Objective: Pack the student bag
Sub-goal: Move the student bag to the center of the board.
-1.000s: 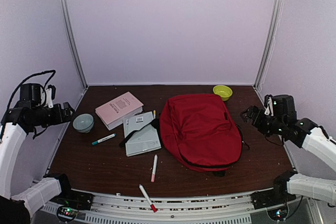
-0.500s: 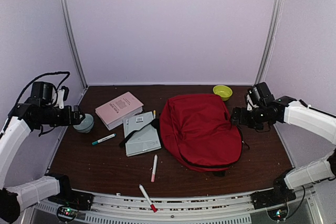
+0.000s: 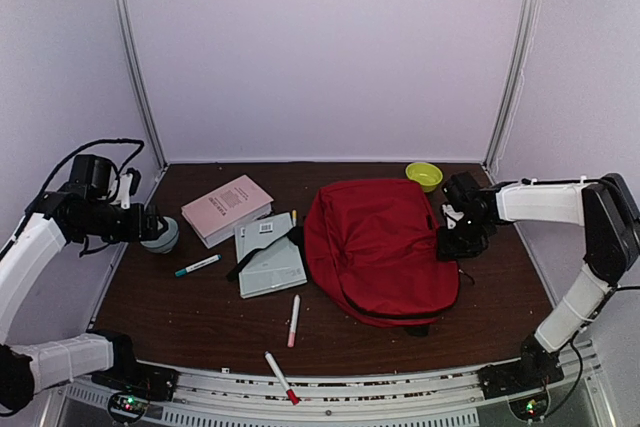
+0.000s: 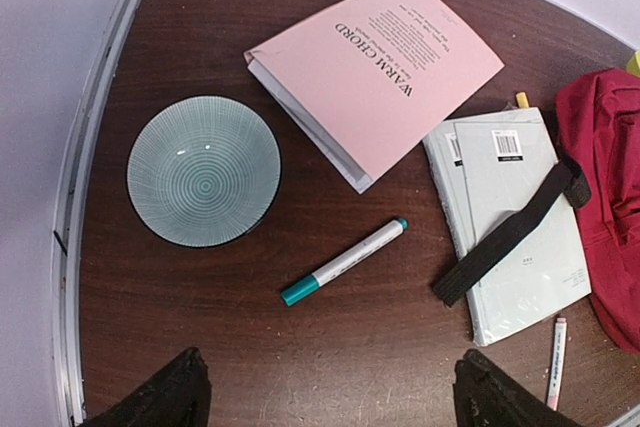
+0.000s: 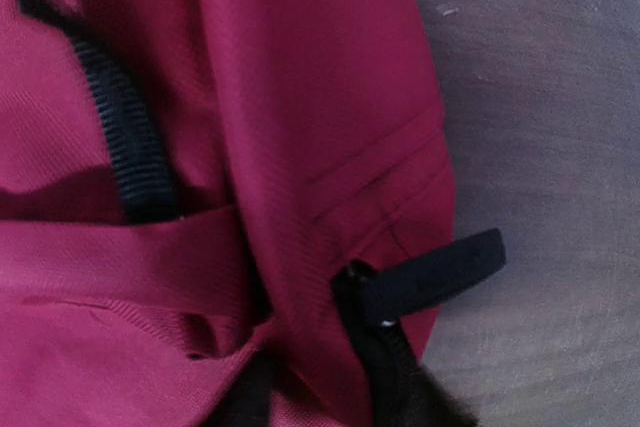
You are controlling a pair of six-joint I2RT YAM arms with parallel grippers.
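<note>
Am hovering left gripper (image 4: 335, 395), jaws spread wide, gripping nothing. Teal bowl (image 4: 203, 184) is sitting ahead and left of them, teal-capped marker (image 4: 345, 262) lying just ahead, pink book (image 4: 385, 57) beyond. Am holding right gripper (image 3: 456, 239) at right edge of student bag (image 3: 380, 247), black zipper pull (image 5: 430, 275) showing close beneath. Right jaws are partly apart. Student bag is lying flat, well right of left jaws.

I am holding the white-and-black left arm bent inward with its black two-finger left gripper (image 4: 330, 395) spread wide, while the white right arm is reaching leftward, its black right gripper (image 3: 452, 243) pointing down, jaws partly open.
</note>
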